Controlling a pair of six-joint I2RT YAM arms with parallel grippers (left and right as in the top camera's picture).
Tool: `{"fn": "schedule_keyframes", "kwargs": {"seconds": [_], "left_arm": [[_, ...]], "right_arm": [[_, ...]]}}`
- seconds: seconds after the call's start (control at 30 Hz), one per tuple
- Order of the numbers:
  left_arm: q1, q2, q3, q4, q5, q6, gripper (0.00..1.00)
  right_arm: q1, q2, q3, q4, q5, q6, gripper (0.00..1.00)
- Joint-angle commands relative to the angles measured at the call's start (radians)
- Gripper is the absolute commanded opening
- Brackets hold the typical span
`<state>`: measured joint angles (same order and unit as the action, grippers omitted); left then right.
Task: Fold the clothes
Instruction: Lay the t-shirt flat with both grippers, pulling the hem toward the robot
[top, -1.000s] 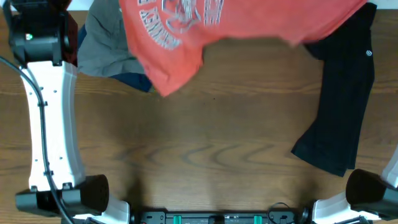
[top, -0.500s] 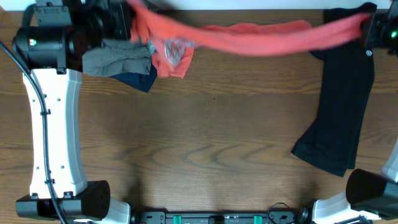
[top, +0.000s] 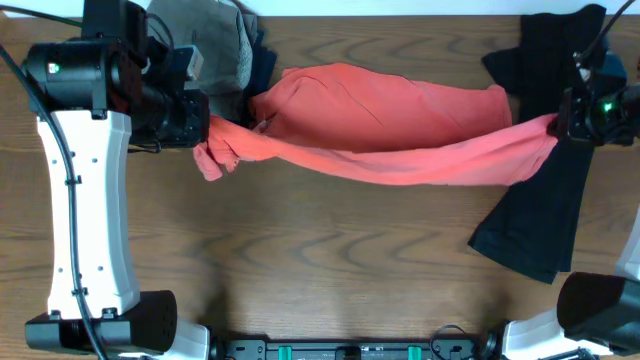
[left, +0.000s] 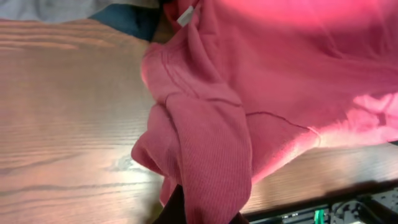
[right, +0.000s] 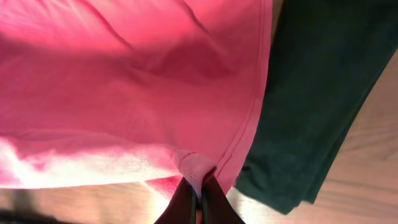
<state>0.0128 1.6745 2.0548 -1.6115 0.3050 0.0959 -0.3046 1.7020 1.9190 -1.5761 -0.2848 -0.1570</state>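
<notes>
The coral-red T-shirt (top: 380, 130) hangs stretched in a long, creased band across the far half of the bench (top: 330, 260), sagging in a shallow curve along its lower edge. Its left end is bunched into a wad clamped in the left hand (top: 200, 130). The right hand (top: 562, 122) has its fingers pinched together on the hemmed right corner. A black shirt (top: 545, 210) lies lengthwise under and beside the right hand, touching the T-shirt's right end. A grey-khaki piece (top: 215, 50) and a navy piece (top: 262, 65) sit crumpled at the far left, just behind the left hand.
</notes>
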Motion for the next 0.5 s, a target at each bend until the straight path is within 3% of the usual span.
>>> {"fn": "schedule_keyframes", "kwargs": {"seconds": [0.0,0.23,0.47], "left_arm": [[0.002,-0.044,-0.009,-0.076,-0.038,-0.051,0.06],[0.002,-0.251,-0.22,-0.073,-0.094,-0.152,0.06],[0.002,-0.384,-0.525,-0.031,-0.093,-0.181,0.06]], "right_arm": [[-0.014,-0.121,-0.091,0.021,0.048,0.061,0.02],[-0.017,-0.456,-0.438,0.093,0.075,0.143,0.01],[-0.017,-0.549,-0.615,0.085,0.075,0.153,0.01]]}}
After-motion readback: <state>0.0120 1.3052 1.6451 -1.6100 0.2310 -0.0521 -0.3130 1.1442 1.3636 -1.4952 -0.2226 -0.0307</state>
